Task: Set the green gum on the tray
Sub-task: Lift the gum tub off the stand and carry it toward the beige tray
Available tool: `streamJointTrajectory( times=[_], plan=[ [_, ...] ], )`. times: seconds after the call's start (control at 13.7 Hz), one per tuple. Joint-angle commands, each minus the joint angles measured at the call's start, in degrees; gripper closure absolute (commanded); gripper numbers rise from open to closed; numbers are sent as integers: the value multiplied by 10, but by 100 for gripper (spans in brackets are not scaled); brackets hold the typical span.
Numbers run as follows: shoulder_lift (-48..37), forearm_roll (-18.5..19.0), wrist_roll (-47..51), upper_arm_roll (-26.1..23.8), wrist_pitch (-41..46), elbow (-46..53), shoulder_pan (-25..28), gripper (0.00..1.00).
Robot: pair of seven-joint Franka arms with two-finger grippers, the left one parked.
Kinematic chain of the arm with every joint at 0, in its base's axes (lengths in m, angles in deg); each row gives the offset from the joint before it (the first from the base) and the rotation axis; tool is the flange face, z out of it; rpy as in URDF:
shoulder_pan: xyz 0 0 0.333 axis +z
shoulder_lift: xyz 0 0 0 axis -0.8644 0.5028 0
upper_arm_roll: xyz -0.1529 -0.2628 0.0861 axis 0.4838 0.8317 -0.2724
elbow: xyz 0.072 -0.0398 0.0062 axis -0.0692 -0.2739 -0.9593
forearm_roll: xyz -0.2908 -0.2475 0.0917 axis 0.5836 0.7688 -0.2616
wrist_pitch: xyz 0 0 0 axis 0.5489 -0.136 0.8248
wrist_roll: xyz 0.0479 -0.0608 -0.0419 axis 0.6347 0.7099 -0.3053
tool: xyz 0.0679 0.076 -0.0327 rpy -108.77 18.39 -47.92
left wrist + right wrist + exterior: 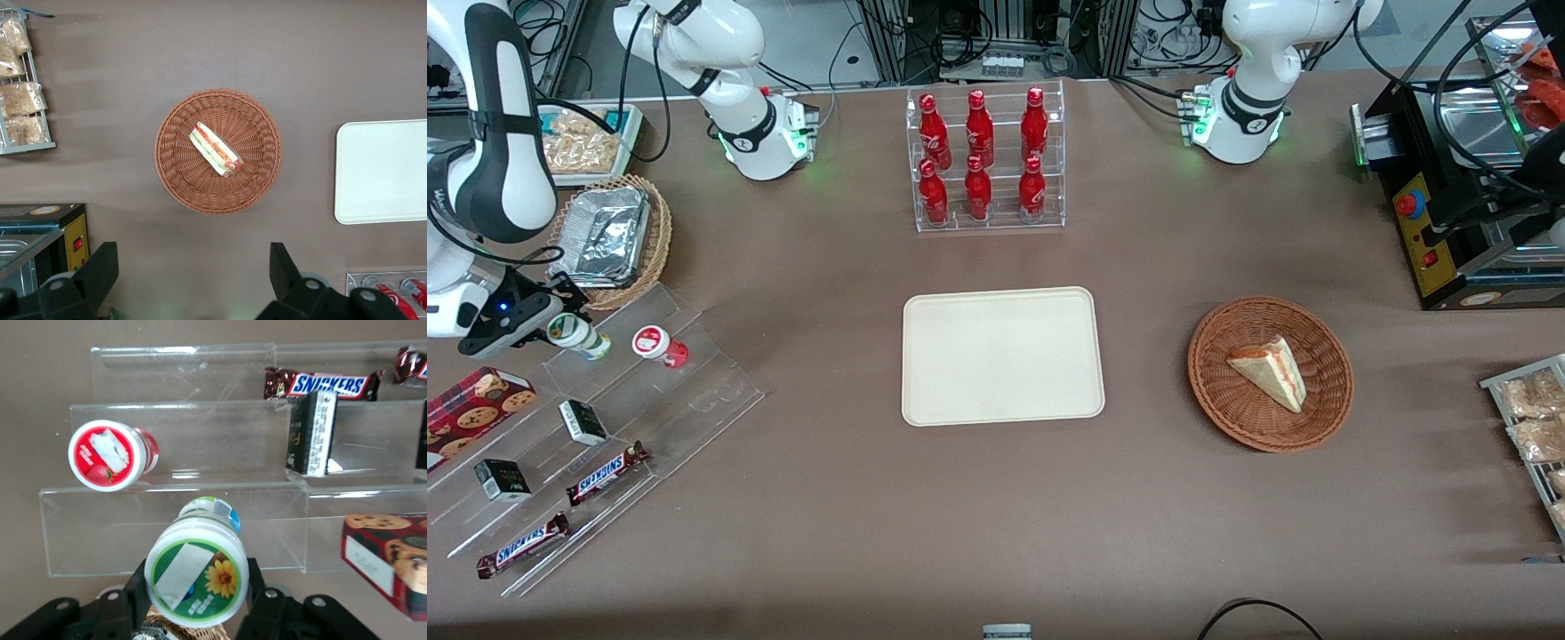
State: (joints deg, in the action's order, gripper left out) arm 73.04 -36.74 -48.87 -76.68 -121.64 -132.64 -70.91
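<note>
right wrist view: jaws pinching the green gum (pixel 197 581), red gum (pixel 111 455) just beside.

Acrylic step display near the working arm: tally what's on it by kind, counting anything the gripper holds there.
Green gum, between the gripper's fingers: 1
Red gum bottle: 1
Snickers bars: 2
Small black boxes: 2
Cookie box: 1
Total: 7

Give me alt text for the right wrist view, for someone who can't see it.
The gripper holds the green gum bottle between its fingers, lid toward the camera, above a clear stepped display stand. The red gum bottle sits on a step of the stand, with a chocolate bar, a small black box and a cookie box nearby.
</note>
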Motion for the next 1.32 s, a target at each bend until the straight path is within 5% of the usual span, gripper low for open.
streamJointTrajectory(
  times=[0.0,0.37,1.02,1.24],
  plan=[
    [-10,-14,8,-12,52,38,1,100],
    [-12,-14,109,-18,78,55,68,100],
    [3,-15,402,-18,101,72,265,100],
    [17,-57,470,-18,100,77,318,100]
  ],
)
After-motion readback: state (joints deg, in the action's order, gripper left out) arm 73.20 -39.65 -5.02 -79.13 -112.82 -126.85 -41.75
